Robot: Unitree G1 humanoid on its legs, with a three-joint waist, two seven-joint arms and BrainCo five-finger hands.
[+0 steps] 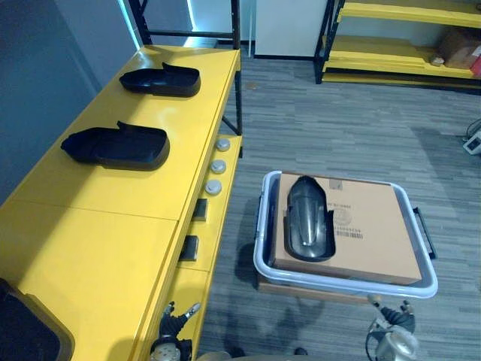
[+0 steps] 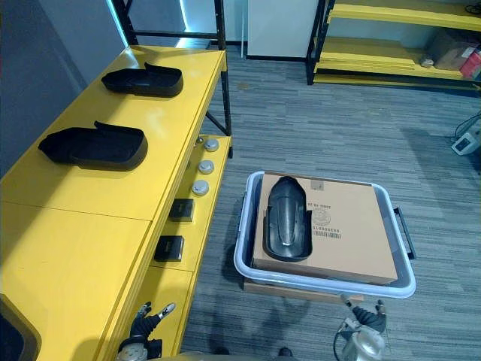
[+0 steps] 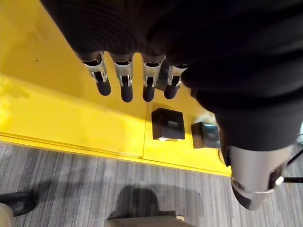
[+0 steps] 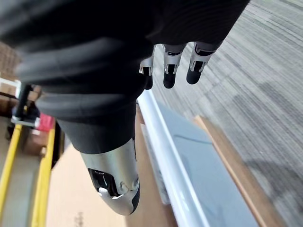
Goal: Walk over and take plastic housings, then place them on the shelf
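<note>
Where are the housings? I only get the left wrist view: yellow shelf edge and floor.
Observer: One housing lies on a box inside a bin on the floor, ahead and to the robot's right.
Operator: Any on the shelf already?
Observer: Two. A near housing and a far housing lie apart on the yellow shelf.
Operator: Is the right hand holding anything?
Observer: No. The right hand is open and empty, close to the bin's near rim.
</note>
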